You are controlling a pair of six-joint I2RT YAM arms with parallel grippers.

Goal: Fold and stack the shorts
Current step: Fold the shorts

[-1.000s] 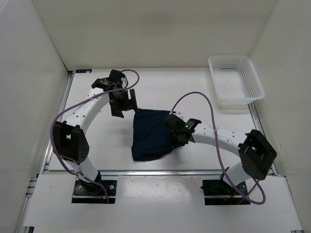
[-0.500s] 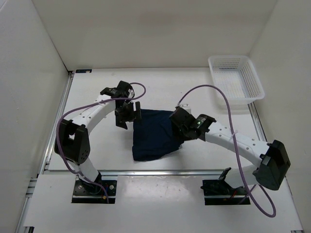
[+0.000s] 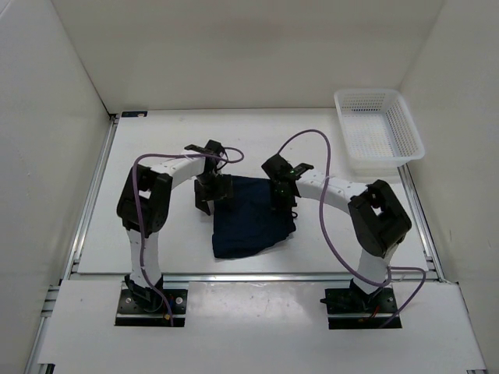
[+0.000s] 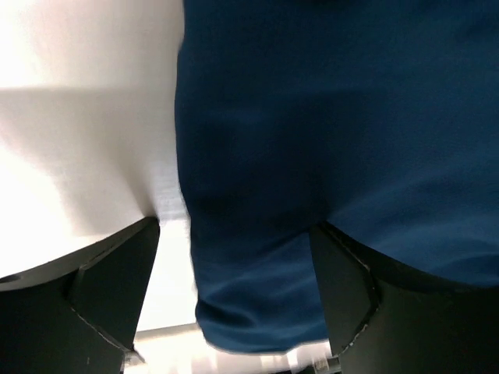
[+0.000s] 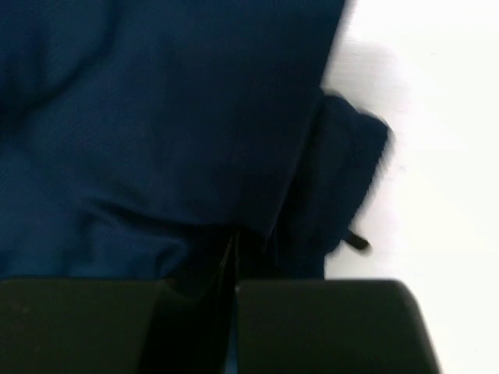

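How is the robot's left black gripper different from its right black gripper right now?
The left black two-finger gripper stands wide open; the right black two-finger gripper is shut. The left one straddles the left edge of the soft navy-blue cloth shorts; the right one sits at their right edge. Both are low over the shorts.

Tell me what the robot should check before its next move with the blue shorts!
1. Left gripper open, with the edge of the shorts between its fingers: ok.
2. Right gripper shut: ok.
3. Cloth pinched in the right gripper: cannot tell.
4. Shorts lying neat: not ok, one corner is bunched.
5. Basket apart from both arms: ok.
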